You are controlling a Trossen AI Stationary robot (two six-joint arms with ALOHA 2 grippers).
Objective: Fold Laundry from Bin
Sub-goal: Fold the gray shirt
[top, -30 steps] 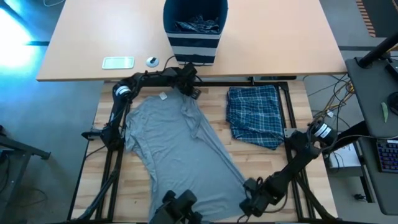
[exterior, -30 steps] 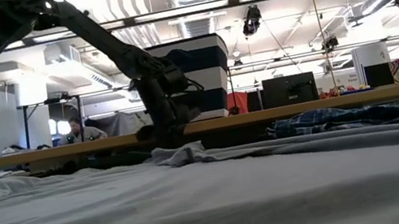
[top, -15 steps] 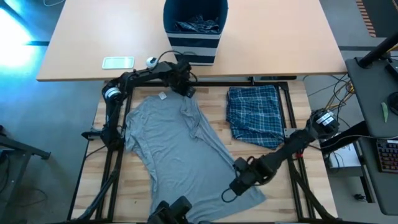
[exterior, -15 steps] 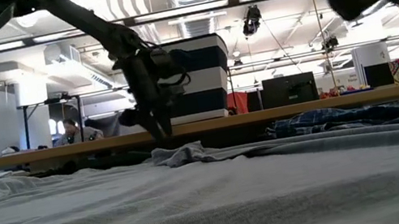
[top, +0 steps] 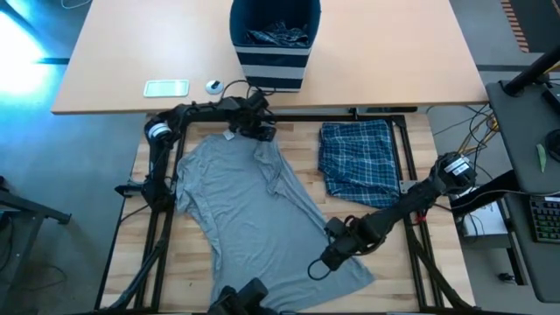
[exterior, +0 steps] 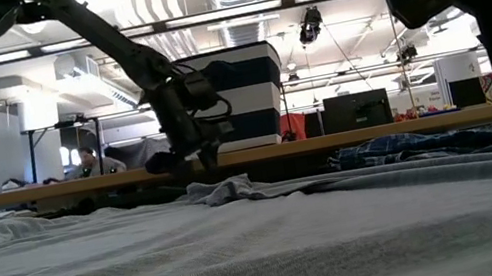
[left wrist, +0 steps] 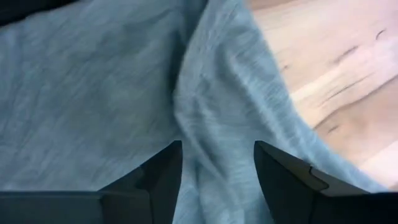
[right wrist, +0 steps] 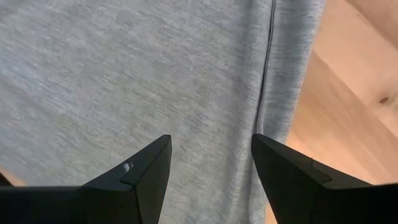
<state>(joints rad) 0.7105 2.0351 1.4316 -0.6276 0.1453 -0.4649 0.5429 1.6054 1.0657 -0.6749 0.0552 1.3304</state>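
Note:
The grey T-shirt lies spread on the wooden table, with a small bunch of cloth at its far end. My left gripper hangs open just above that far end. My right gripper stands open over the shirt's near right part, by its stitched hem. A folded blue-and-white plaid garment rests flat to the right of the shirt. The navy striped bin stands on the far tan table, with dark laundry inside.
A pale flat device and a small round object lie on the far tan table, left of the bin. Bare wood shows between the shirt and the plaid garment. A desk with cables and a keyboard stands to the right.
My left gripper has opened and let go of the shirt's far end, then risen a little clear of it; the cloth stays bunched there. My right gripper has come from the near edge toward the left, over the shirt's near right part, turning about as it went.

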